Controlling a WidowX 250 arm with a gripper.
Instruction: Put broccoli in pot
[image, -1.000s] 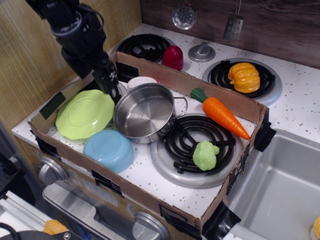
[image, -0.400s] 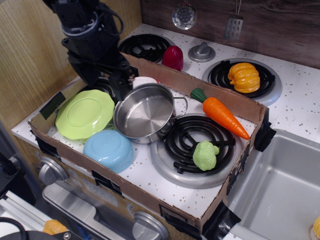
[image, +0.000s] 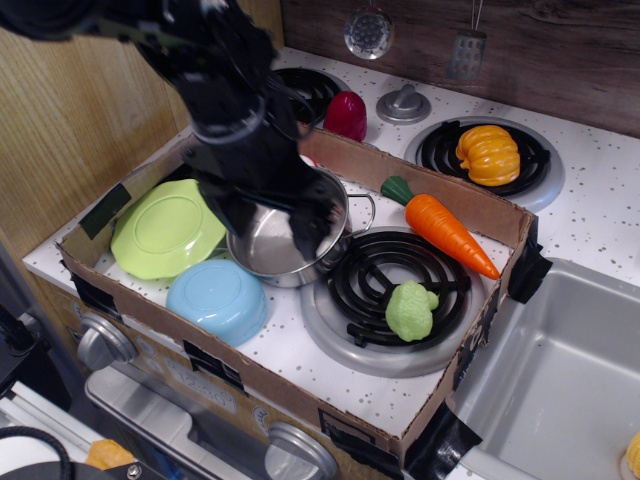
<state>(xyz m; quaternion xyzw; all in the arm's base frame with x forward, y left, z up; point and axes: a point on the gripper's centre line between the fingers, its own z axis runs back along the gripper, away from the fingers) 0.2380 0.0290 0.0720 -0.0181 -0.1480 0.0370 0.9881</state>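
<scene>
A black robot arm hangs over the steel pot (image: 285, 238) on a toy stove, its gripper (image: 312, 232) blurred above the pot's middle; whether its fingers are spread or pressed together cannot be told. The broccoli (image: 410, 310) lies on the front coil burner (image: 385, 270), apart from the gripper. A lime-green plate (image: 165, 228), blue bowl (image: 217, 298) and carrot (image: 445, 230) share the cardboard tray (image: 300, 395).

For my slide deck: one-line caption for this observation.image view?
Gripper over the steel pot; broccoli waits on the burner.
</scene>
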